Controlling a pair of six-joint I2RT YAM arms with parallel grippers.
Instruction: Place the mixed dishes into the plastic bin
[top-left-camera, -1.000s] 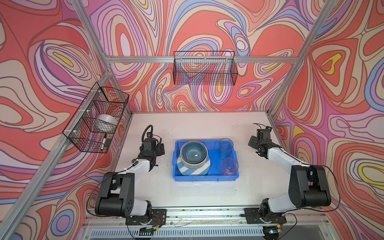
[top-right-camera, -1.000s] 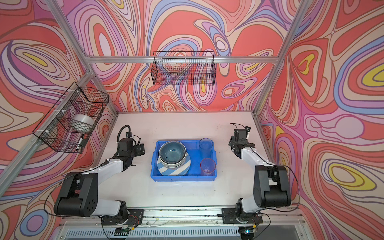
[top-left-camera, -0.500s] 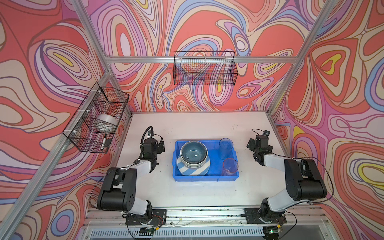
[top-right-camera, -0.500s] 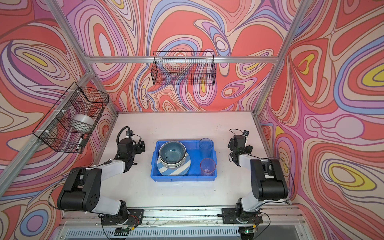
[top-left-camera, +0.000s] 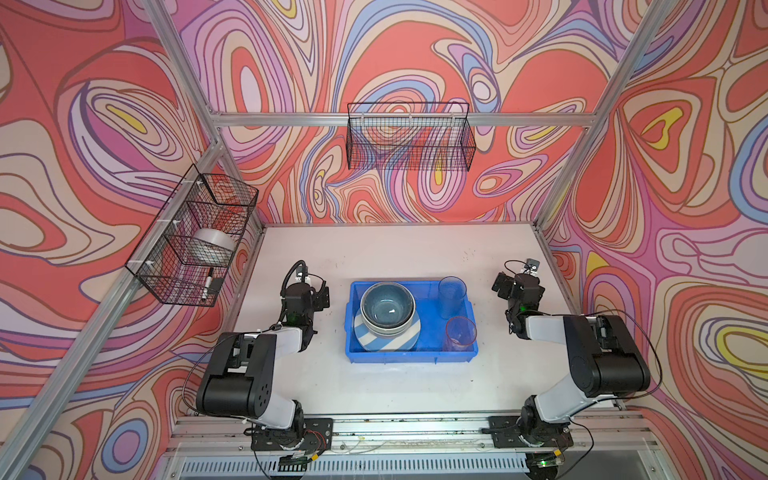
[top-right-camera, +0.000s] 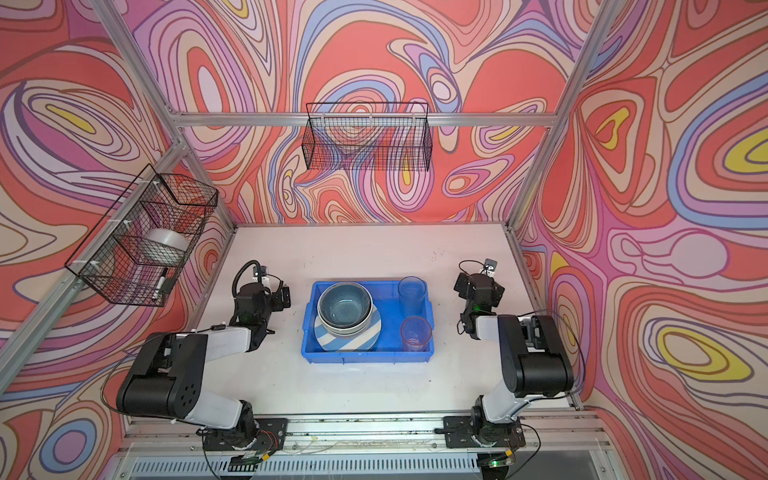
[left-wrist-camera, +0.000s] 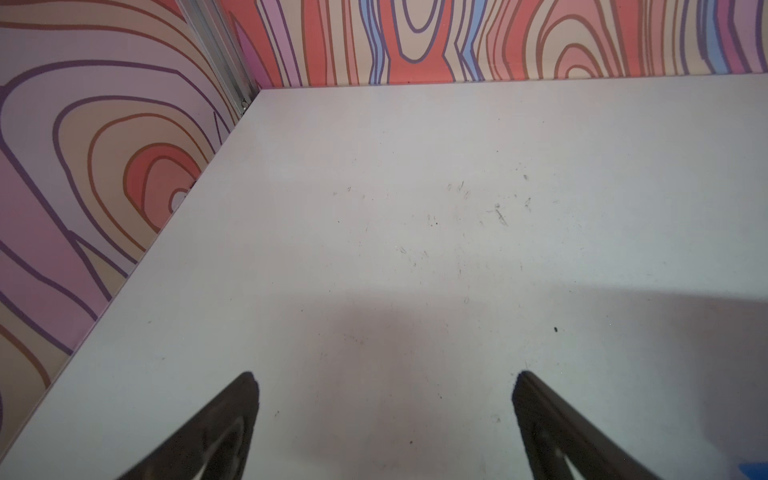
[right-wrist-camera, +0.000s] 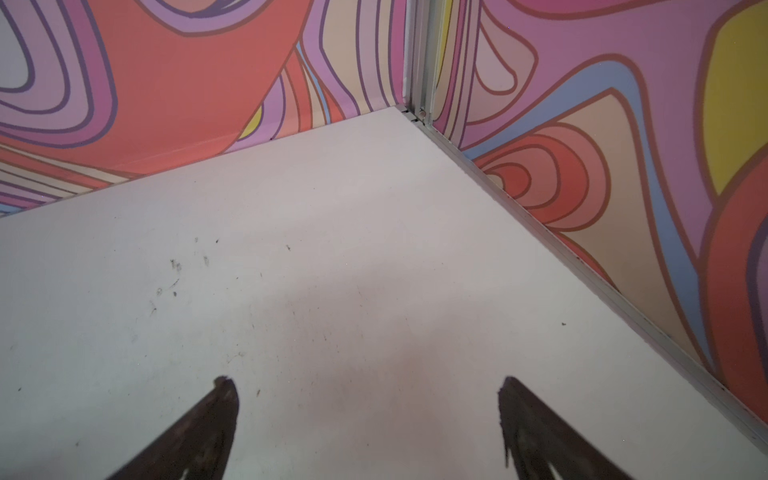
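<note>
At the centre of the white surface (top-left-camera: 407, 257) sits the plastic bin (top-left-camera: 409, 358), a bright blue, shallow rectangular tray of moulded plastic with a rolled rim, seen in both top views. All visible dishes lie inside it.

- A blue-white striped plate (top-left-camera: 390, 344), round and flat, lies in the bin's left half.
- A pale bowl (top-left-camera: 388, 331) rests on the plate. A glazed dark blue bowl (top-left-camera: 387, 308) is nested in it.
- A clear bluish tumbler (top-left-camera: 452, 297) stands upright in the far right corner of the bin.
- A clear pink tumbler (top-left-camera: 460, 335) stands upright in the near right corner, apart from the bluish one.

The left claw (left-wrist-camera: 385, 374) has its dark fingers spread wide over bare, scuffed surface and holds nothing. In both top views it sits left of the bin. The right claw (right-wrist-camera: 366, 379) is likewise spread wide and holds nothing. It sits right of the bin, near the wall.

Two black wire-mesh baskets hang on the walls: the back basket (top-left-camera: 409, 143) and the side basket (top-left-camera: 183, 266), which holds a white tape roll (top-left-camera: 214, 245) and a marker (top-left-camera: 206, 284).
</note>
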